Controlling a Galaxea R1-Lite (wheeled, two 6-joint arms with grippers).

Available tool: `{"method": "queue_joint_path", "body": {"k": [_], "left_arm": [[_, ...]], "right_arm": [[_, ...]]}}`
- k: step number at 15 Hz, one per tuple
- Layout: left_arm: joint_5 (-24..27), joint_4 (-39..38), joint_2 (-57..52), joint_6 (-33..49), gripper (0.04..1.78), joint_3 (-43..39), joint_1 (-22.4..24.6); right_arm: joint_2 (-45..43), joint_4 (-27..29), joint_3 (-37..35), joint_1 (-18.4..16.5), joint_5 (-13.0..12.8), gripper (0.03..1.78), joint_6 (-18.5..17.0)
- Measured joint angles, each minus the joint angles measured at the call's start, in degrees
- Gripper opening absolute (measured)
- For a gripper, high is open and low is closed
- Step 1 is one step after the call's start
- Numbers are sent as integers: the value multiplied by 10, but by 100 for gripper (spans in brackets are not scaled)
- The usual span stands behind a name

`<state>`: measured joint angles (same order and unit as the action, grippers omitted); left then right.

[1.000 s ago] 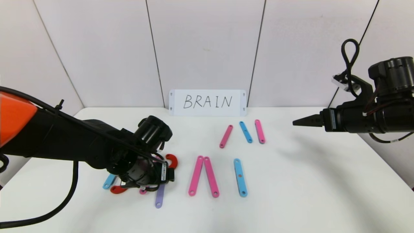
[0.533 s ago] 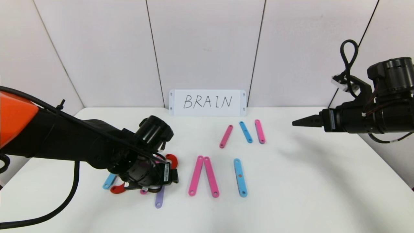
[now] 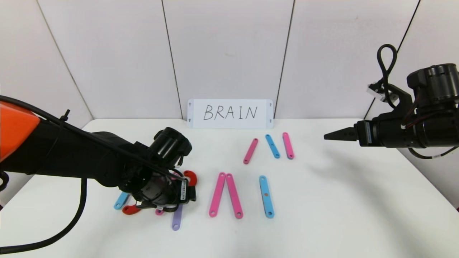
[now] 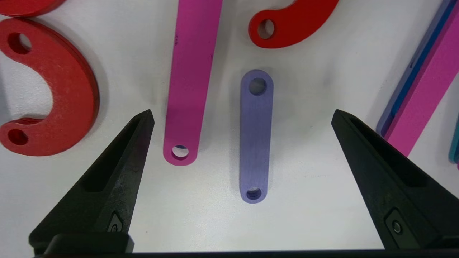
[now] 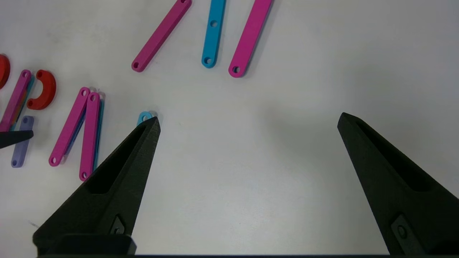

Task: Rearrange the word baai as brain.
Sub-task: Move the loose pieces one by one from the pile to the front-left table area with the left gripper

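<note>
Two spread fingers of the left end effector straddle a flat purple holed plastic strip lying untouched on the white surface, a pink strip just beside it, while the right end effector hangs open, well apart.

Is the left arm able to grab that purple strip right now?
Probably yes. The left gripper hangs open just above the purple strip, which lies flat between its fingers. A pink strip also lies between them, so it might get caught too.
</note>
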<state>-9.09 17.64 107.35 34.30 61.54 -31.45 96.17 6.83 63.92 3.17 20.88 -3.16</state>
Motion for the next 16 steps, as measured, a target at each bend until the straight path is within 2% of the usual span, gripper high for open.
{"method": "queue_joint_path", "body": {"k": [3,16], "left_arm": [[-50,-1,5,2,173,0,0],[-91,5,18,1,173,0,5]], "right_arm": [[1,0,0,0,0,173,0],[1,0,0,0,0,173,0]]}}
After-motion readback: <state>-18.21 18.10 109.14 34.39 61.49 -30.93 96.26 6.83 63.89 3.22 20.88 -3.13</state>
